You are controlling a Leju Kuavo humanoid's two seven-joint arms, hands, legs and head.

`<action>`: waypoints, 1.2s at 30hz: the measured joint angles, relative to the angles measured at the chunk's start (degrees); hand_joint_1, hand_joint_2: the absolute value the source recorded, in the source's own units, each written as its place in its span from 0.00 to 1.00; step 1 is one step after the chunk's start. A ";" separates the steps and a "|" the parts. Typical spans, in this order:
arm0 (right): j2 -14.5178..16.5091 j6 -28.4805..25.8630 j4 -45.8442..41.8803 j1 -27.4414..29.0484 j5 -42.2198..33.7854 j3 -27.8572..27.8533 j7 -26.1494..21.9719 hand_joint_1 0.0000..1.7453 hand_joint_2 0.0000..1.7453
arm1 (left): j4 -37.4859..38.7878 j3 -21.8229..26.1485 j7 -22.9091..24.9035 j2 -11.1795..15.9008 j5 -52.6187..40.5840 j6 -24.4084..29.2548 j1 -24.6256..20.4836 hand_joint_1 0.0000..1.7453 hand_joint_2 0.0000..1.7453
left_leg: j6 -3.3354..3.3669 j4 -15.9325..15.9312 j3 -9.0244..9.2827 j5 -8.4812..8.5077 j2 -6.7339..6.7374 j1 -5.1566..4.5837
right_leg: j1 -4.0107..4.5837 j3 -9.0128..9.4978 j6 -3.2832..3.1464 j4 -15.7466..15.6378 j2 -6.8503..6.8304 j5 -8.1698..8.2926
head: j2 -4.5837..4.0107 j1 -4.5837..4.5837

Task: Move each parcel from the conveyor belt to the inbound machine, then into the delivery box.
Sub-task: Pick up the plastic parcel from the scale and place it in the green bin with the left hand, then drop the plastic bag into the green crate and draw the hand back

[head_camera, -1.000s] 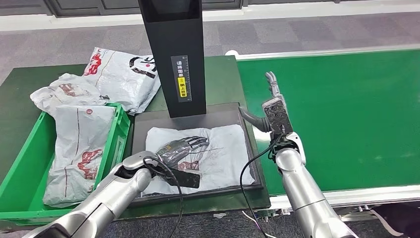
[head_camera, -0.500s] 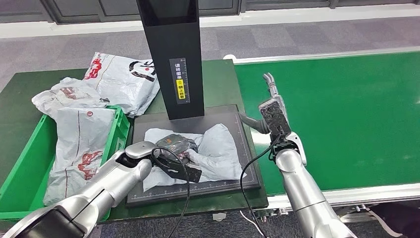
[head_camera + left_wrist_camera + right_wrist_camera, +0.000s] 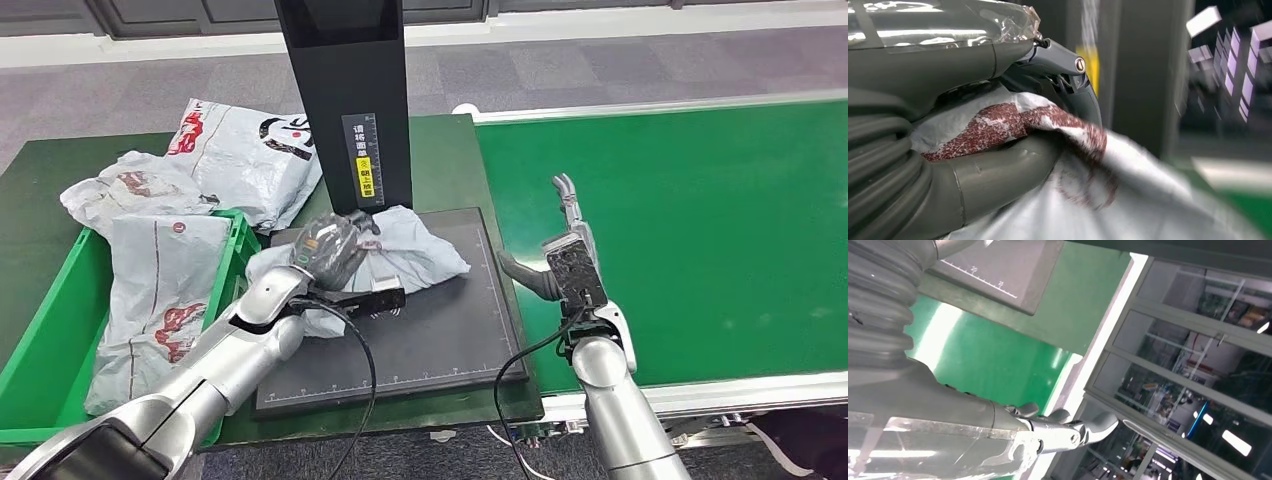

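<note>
- You have the left hand clamped on the grey parcel; its fingers are closed around a bunched fold of the red-printed plastic, as the left wrist view shows close up.
- The parcel is crumpled and partly lifted at the far-left corner of the inbound machine's black scan plate, right in front of the machine's black column. Whether its trailing end touches the plate, you cannot tell.
- Your right hand hovers just beside the plate's right edge, over the near edge of the green conveyor belt. Its fingers are stretched out straight and hold nothing.
- The green delivery box sits to the left of the plate, touching its edge, with 1 grey parcel lying inside.
- 2 more grey bags lie on the dark green tabletop beyond the box, left of the column: 1 crumpled, 1 flat with red and black print.
</note>
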 joint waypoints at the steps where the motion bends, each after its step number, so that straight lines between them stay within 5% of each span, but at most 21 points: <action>1: 0.00 0.02 -0.26 0.28 0.02 -0.16 -0.11 0.00 1.00 | -1.04 0.77 2.20 0.09 -2.46 1.70 -0.09 1.00 1.00 | 0.00 0.00 -0.04 0.00 0.02 0.00 | -0.01 -0.04 0.00 0.00 0.01 0.00 | 0.00 0.01; 5: 0.00 0.01 -0.39 0.52 0.02 -0.25 -1.27 0.00 1.00 | -6.91 4.87 14.26 1.70 -21.82 12.51 0.64 1.00 1.00 | 0.01 0.00 -0.20 -0.01 0.13 -0.01 | -0.02 -0.22 0.02 0.01 0.12 0.01 | 0.00 0.00; 12: 0.00 -0.50 0.85 -0.56 -0.44 -0.25 -2.09 0.00 1.00 | -14.98 14.27 17.65 4.10 -32.17 14.94 5.45 1.00 1.00 | 0.01 -0.01 -0.37 -0.01 0.09 0.00 | 0.01 -0.37 0.00 0.02 0.11 -0.01 | 0.00 0.00; 19: 0.11 -0.79 2.42 -1.43 -1.35 -0.26 -2.28 0.00 1.00 | -17.60 21.68 20.67 6.43 -34.03 16.38 9.24 1.00 1.00 | 0.01 -0.01 -0.41 0.00 0.13 0.00 | 0.01 -0.44 0.00 0.03 0.14 -0.01 | 0.00 -0.01; 25: 1.21 -1.98 0.90 -0.32 1.44 -2.44 0.21 0.00 1.00 | -18.61 27.22 29.60 9.90 -34.53 16.32 12.70 1.00 1.00 | -0.01 -0.01 -0.43 -0.01 0.15 0.01 | 0.03 -0.51 -0.02 0.04 0.18 -0.02 | 0.00 -0.01; 36: 1.37 -1.87 -3.29 3.28 1.63 -6.31 0.54 0.00 1.00 | -18.65 36.97 28.25 13.57 -34.54 17.94 14.74 1.00 1.00 | -0.01 0.00 -0.52 -0.02 0.11 0.05 | 0.03 -0.56 -0.04 0.02 0.13 -0.04 | 0.00 -0.01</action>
